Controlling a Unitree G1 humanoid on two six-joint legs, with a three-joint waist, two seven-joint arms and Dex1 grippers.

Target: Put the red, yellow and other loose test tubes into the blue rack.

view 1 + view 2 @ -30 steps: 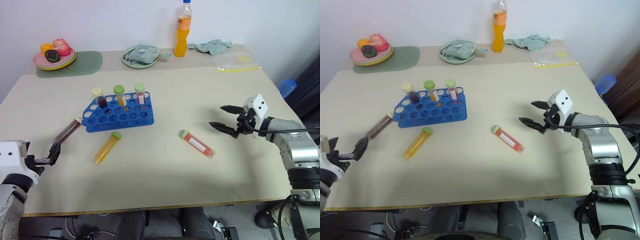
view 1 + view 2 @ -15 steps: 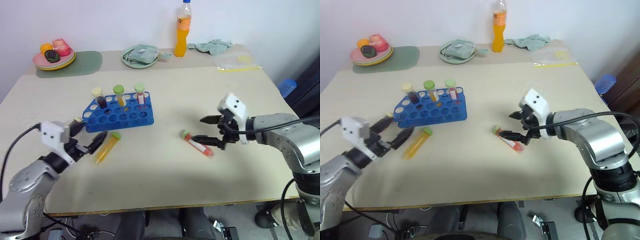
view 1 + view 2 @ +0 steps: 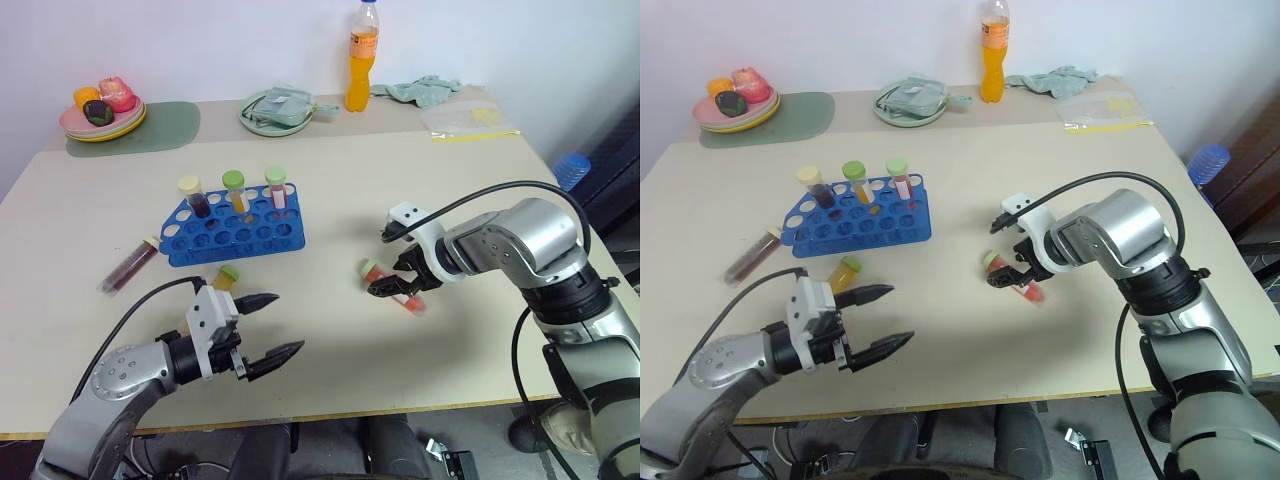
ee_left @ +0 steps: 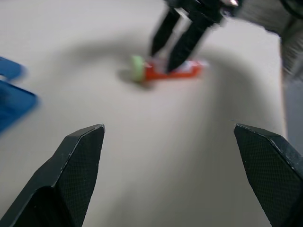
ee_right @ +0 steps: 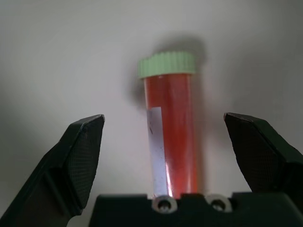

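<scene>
Head views: we see the blue rack [image 3: 236, 230] on the left half of the table [image 3: 470, 200], with three capped tubes standing upright in its back row. The maroon tube [image 3: 129, 267] lies flat on the table to the left of the rack, apart from it. The yellow tube [image 3: 222, 281] lies just in front of the rack, its green cap toward the rack and most of its body hidden behind the left arm. The left gripper [image 3: 268, 326] hangs near the front edge of the table with its two fingers spread wide and nothing between them. The red tube [image 3: 392, 288] lies on the table to the right of the rack, well apart from it. The right gripper [image 3: 398, 279] points down over the red tube, fingers parted with one on each side of it; we cannot tell whether they touch it. At the back of the table we note an orange bottle [image 3: 364, 56], a green plate [image 3: 272, 112] and a plate of fruit [image 3: 103, 110].

Left wrist view: our own fingers stand wide and empty; beyond them the red tube [image 4: 166, 70] lies on the table between the right gripper's black fingers [image 4: 188, 39].

Right wrist view: the red tube [image 5: 169, 127] lies centred between the two fingers [image 5: 78, 158], green cap away from the wrist, with clear gaps on both sides. The fingers are not closed on it.
</scene>
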